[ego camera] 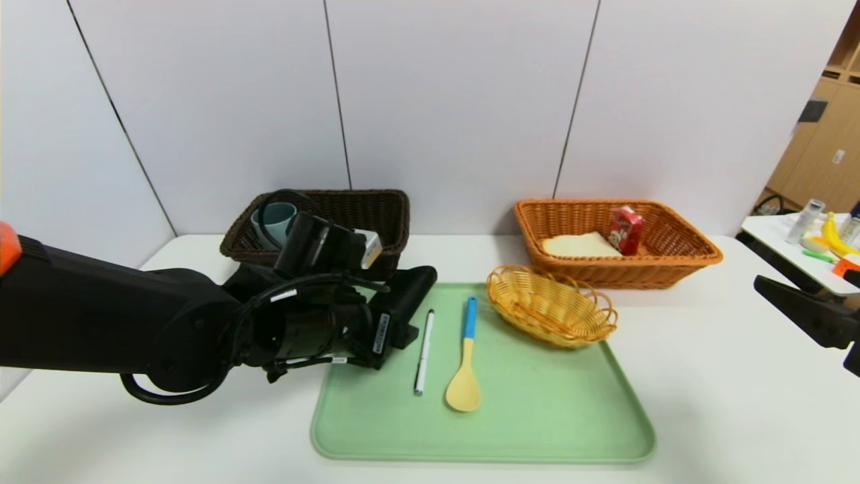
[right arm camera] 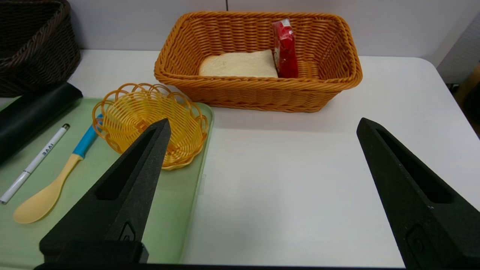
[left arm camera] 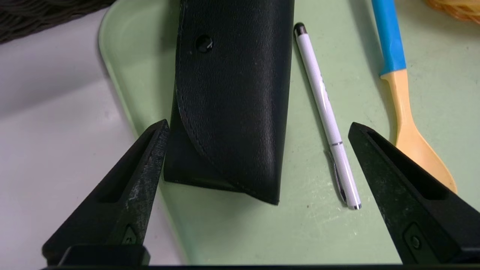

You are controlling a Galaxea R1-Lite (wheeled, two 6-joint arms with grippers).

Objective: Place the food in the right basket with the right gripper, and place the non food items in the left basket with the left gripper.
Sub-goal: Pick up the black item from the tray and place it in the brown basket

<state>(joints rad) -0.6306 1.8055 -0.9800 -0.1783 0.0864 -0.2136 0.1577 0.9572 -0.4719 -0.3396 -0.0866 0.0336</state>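
Two tools show, both with their jaws spread wide and nothing held. The left tool (left arm camera: 257,129) hangs low over the near end of the black case (left arm camera: 232,97), which lies on the green tray (ego camera: 537,417); one jaw tip sits just beside the case's outer edge, though actual contact cannot be told, and the other jaw stands beyond the white pen (left arm camera: 326,112), so both case and pen lie between the jaws. The yellow spoon with its blue handle (left arm camera: 401,101) lies just outside that second jaw.

From the head view, the left arm covers most of the case, leaving only its far end visible, and it also hides the front of the dark brown left basket (ego camera: 376,215). The grey-blue cup (ego camera: 274,218) shows inside that basket, partly behind a cable.

The right tool (right arm camera: 262,127) hangs over bare desk (right arm camera: 300,180), well apart from everything. At the head view's right edge only part of it shows. The bread slice (right arm camera: 240,64) and the red drink carton (right arm camera: 285,48) sit in the orange-tan right basket (right arm camera: 258,93). A small yellow basket (ego camera: 551,306) rests on the tray's far right corner.
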